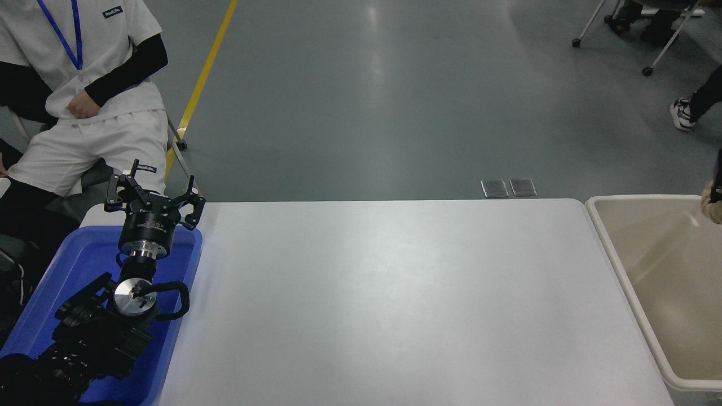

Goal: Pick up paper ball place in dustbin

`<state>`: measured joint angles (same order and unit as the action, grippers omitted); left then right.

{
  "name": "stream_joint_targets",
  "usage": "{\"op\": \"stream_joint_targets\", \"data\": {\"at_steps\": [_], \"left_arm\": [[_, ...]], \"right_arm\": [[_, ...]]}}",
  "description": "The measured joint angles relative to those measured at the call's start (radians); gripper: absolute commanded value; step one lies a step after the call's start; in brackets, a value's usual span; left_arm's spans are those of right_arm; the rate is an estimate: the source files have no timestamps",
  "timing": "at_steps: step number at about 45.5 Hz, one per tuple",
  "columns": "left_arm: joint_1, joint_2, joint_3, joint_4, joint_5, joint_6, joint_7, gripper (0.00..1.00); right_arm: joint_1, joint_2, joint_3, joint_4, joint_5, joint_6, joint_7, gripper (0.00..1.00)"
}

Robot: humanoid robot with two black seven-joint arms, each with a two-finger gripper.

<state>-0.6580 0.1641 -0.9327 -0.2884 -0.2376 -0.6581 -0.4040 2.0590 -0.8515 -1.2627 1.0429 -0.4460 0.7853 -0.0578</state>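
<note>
Right gripper (pixel 718 177) barely in view at right picture edge, only dark sliver showing above dustbin's (pixel 603 237) far rim; finger spread cannot be told. Paper ball (pixel 712 207) just below that sliver, tan edge only, over far right part of dustbin, cut off by frame.

Left gripper (pixel 155 198) parked over far end of blue tub (pixel 186 293) at table's (pixel 383 293) left edge, pointing away from camera, fingers spread wide, holding nothing.

Seated person (pixel 84 101) beyond table's far left corner; shirt and shorts labels too small to read.

- Grey glossy floor (pixel 366 101) with soft light reflections
- Yellow floor line (pixel 204 73) at upper left
- Two metal floor plates (pixel 508 188) beyond the white table (pixel 383 304)
</note>
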Motion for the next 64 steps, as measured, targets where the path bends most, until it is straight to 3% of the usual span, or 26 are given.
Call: {"op": "stream_joint_targets", "data": {"at_steps": [14,39,64], "left_arm": [[0.000,0.000,0.000,0.000,0.000,0.000,0.000,0.99],[0.000,0.000,0.000,0.000,0.000,0.000,-0.001,0.99],[0.000,0.000,0.000,0.000,0.000,0.000,-0.001,0.99]], "right_arm": [[-0.176,-0.062,0.093,-0.098,-0.018,0.000,0.000,0.00],[-0.633,-0.064,0.457,-0.351,-0.018,-0.015,-0.001,0.00],[-0.953,0.009,0.653,-0.421,0.009,-0.371,0.000,0.00]]}}
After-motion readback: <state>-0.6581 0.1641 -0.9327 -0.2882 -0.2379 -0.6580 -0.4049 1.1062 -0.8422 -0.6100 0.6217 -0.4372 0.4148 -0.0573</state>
